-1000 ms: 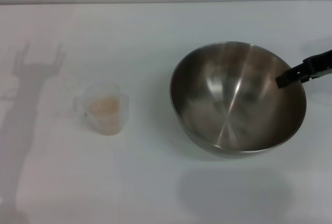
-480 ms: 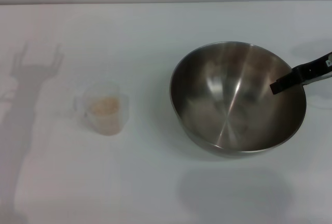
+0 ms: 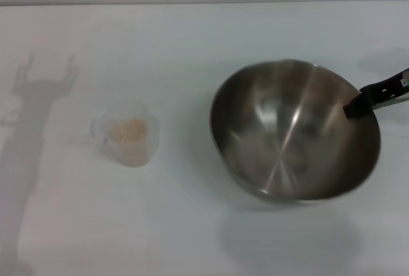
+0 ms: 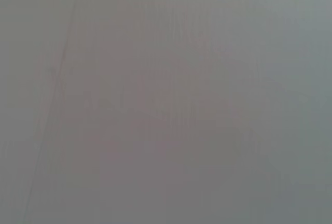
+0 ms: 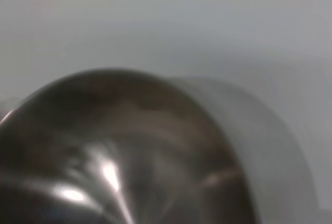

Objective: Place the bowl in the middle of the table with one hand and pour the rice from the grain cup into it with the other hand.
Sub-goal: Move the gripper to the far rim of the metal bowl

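The steel bowl (image 3: pixel 287 135) stands right of the table's (image 3: pixel 192 33) middle in the head view, its rim tipped and smeared by motion. My right gripper (image 3: pixel 351 108) reaches in from the right edge, and its black finger (image 3: pixel 367 99) lies over the bowl's right rim, shut on it. The bowl's shiny inside (image 5: pixel 129 146) fills the lower left of the right wrist view. At the left, the clear grain cup (image 3: pixel 128 133) stands upright with rice (image 3: pixel 128 129) in it. My left gripper is out of view; the left wrist view holds only a blank grey surface.
A shadow of an arm and gripper (image 3: pixel 38 97) falls on the table's left side, beside the cup. The white tabletop stretches between cup and bowl and along the front edge.
The bowl has shifted and tipped, its far rim dropping lower in the view. The right gripper's finger moved slightly right along the rim. The cup has stayed put.
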You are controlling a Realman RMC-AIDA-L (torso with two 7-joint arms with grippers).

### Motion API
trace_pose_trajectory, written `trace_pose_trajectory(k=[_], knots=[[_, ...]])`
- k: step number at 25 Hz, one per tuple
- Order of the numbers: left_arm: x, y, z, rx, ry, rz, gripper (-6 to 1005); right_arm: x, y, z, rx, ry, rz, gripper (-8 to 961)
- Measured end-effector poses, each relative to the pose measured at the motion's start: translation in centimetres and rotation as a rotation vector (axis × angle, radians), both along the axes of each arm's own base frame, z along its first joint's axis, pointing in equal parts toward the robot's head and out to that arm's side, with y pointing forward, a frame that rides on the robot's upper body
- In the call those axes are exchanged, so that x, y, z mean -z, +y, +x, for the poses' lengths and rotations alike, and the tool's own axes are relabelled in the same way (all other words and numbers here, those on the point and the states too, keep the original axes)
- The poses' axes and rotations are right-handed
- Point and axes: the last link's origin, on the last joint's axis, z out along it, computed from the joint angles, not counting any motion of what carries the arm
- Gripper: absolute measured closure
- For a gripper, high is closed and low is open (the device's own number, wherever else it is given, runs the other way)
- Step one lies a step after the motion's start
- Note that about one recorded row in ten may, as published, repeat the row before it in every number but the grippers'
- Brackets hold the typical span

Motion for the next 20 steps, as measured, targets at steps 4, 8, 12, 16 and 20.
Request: trace_pose_trajectory(k=[4, 8, 12, 16, 20], knots=[[0.0, 0.0, 0.1, 0.004, 0.0, 0.003, 253, 0.0, -0.1, 0.1, 0.003, -0.003, 0.0, 868], [-0.1, -0.1, 0.0, 0.005, 0.0, 0.004, 255, -0.1, 0.0, -0.3, -0.009, 0.023, 0.022, 899], [-0.1, -0.2, 0.0, 0.004, 0.0, 0.006, 256, -0.5, 0.0, -1.2, -0.06, 0.068, 0.062, 905], [-0.1, -0.2, 0.0, 0.006, -0.001, 0.008, 257, -0.9, 0.2, -2.2, -0.105, 0.109, 0.1, 908], [-0.1, -0.3, 0.1, 0.009, -0.002, 0.01, 258, -0.2, 0.7, -2.8, -0.128, 0.108, 0.107, 908]])
